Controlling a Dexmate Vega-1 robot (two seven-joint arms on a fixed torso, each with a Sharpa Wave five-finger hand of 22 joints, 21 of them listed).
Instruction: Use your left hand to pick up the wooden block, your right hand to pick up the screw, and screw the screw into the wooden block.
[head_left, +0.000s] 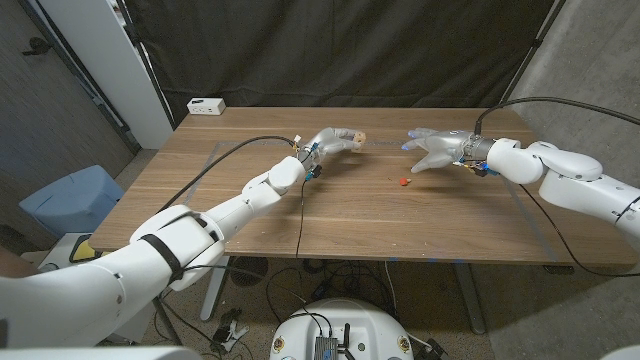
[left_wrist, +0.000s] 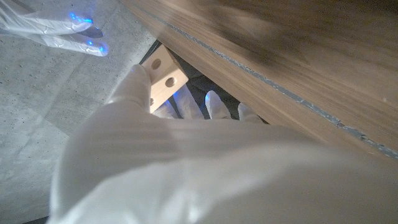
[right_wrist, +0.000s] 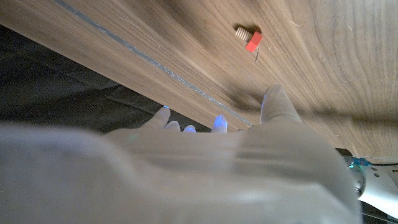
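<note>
One wooden block (head_left: 358, 138) sits pinched in the fingers (left_wrist: 140, 81) of your left hand (head_left: 332, 142), raised above the counter (head_left: 250, 215). One screw (head_left: 403, 181), red-headed, lies on the counter to the right of the block and well apart from it. Your right hand (head_left: 436, 150) hovers just beyond the screw, fingers (head_left: 415, 141) spread, gripping nothing. One white box (head_left: 206, 105) rests at the counter's far left corner, behind the block.
</note>
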